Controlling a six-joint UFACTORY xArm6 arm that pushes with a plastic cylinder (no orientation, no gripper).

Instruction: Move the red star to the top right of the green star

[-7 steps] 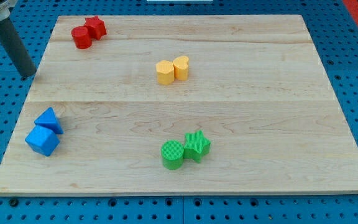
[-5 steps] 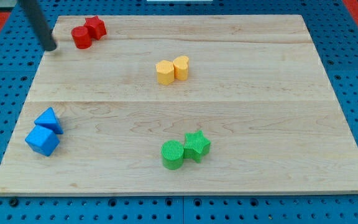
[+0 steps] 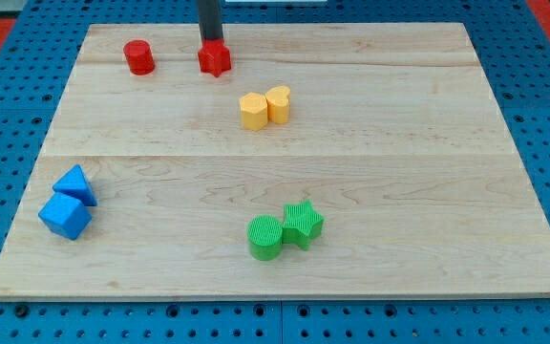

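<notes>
- The board fills the frame, a pale wooden top on a blue pegboard, with blocks in small groups well apart from each other.
- The blue pair sits at lower left: a blue triangle touching a blue cube just below it.
- The green pair sits at lower centre: the green star touches a green cylinder on its left side.
- The yellow pair sits at upper centre: a yellow hexagon touching a yellow heart, though the heart's shape is hard to be sure of.
- The red star lies in the upper part of the frame, left of centre and just above-left of the yellow pair; a red cylinder stands apart from it at upper left.
- My tip comes down from the top edge and meets the red star's upper side. There is no pincer on this rod, so nothing spreads or pinches; it only pushes.
- I judge the step in hand to be the early carry: the red star is far from its goal, the spot up and right of the green star.
- Next I would push it down and to the right, but the yellow pair lies close to that line, so I must steer to one side of it and stop short of the green star.
</notes>
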